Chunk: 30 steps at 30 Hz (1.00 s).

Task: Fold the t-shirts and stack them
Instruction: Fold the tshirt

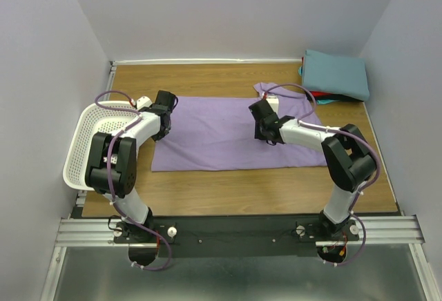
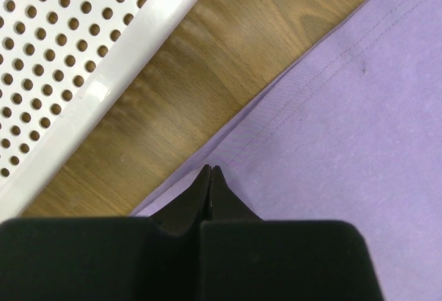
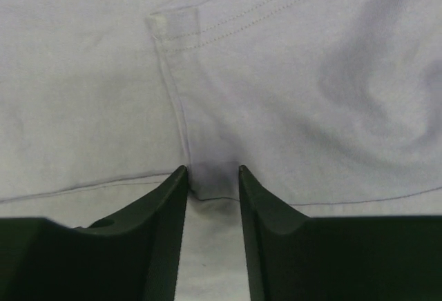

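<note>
A large lavender t-shirt (image 1: 228,139) lies folded lengthwise on the middle of the wooden table. My left gripper (image 1: 164,118) stands at its left edge. In the left wrist view its jaws are shut, tips (image 2: 210,170) pressed down on the shirt's stitched hem (image 2: 304,101); no cloth shows between them. My right gripper (image 1: 264,127) is over the shirt's right part, below the collar. It is open (image 3: 213,171), and a small pucker of lavender cloth (image 3: 214,187) sits between the fingers. A folded teal shirt (image 1: 336,73) lies on a red one (image 1: 330,99) at the back right.
A white perforated basket (image 1: 90,142) stands at the table's left edge, close to the left arm; its rim also shows in the left wrist view (image 2: 103,87). Grey walls close in the table on the left, back and right.
</note>
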Motion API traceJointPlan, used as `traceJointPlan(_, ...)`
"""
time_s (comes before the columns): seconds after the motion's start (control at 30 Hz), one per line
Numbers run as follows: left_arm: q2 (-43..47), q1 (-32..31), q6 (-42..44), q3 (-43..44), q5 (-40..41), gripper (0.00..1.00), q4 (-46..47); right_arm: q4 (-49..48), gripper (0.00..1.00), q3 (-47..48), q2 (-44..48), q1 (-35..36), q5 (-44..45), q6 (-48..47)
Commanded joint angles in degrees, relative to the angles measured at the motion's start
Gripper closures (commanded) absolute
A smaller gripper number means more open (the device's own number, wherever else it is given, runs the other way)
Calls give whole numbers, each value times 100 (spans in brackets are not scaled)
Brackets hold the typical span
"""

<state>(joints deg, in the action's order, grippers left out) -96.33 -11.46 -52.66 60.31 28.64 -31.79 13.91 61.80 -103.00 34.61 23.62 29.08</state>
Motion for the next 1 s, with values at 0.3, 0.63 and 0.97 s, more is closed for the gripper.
traceJointPlan(0.3, 27, 21, 46, -2, 45, 100, 59, 288, 85, 104, 78, 63, 539, 36)
traceJointPlan(0.63, 106, 21, 46, -20, 45, 100, 24, 375, 97, -19, 456, 63, 794, 54)
traceJointPlan(0.97, 132, 21, 55, 59, 27, 100, 6, 463, 97, -142, 518, 63, 925, 115)
